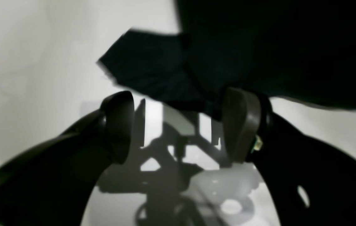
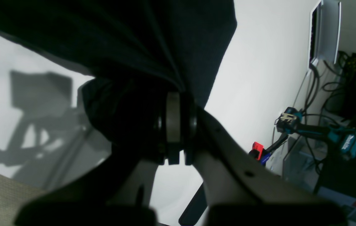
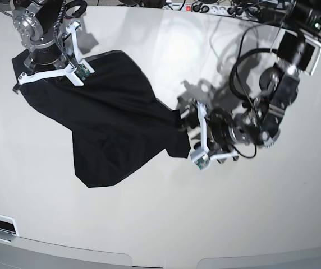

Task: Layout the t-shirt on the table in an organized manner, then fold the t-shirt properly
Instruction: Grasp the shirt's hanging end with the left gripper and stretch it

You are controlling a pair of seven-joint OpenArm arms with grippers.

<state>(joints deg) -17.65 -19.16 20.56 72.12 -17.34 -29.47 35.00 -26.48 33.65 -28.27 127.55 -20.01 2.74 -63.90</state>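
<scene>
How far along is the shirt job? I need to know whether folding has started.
Done: the t-shirt is on the table, partly spread but skewed and wrinkled. In hand: the right gripper is shut on a bunched corner, while the left gripper stands open beside the opposite edge, holding nothing. Left: flattening and squaring the cloth, then every fold; no fold shows yet.

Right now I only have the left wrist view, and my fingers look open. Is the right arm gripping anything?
Observer: Yes. The right gripper is shut on a bunched fold of the t-shirt.
Operator: Which part of the table is that on?
Observer: The far corner of the table in the base view, on that view's left.
Operator: Is the shirt flat?
Observer: No. It stretches diagonally, creased, toward your left gripper, which sits open at its edge.
</scene>
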